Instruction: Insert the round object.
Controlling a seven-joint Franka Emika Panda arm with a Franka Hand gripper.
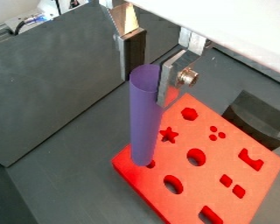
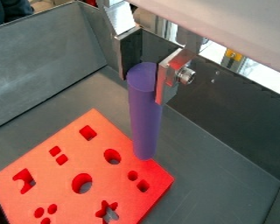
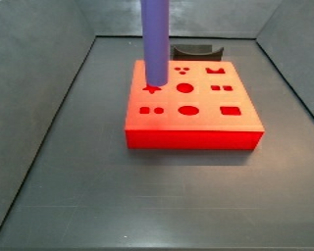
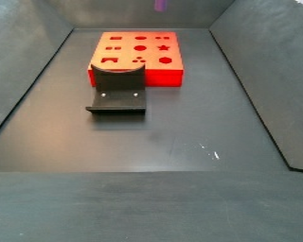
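The round object is a long purple peg (image 1: 143, 118), held upright, and it shows in both wrist views (image 2: 143, 114). My gripper (image 1: 152, 72) is shut on its upper end, one silver finger (image 2: 173, 77) on each side. The peg's lower end hangs above the top face of the flat red block (image 1: 213, 179), near a corner and beside the star hole (image 1: 170, 135). A side view (image 3: 156, 44) shows the peg held above the block's left part (image 3: 192, 132). The tip is not in a hole. In the far side view only the peg's tip (image 4: 161, 4) shows.
A small dark grey holder (image 4: 117, 97) stands on the floor beside the red block (image 4: 137, 55), and it also shows in a wrist view (image 1: 261, 118) and a side view (image 3: 195, 51). Grey walls (image 2: 49, 61) enclose the dark floor (image 4: 154, 142).
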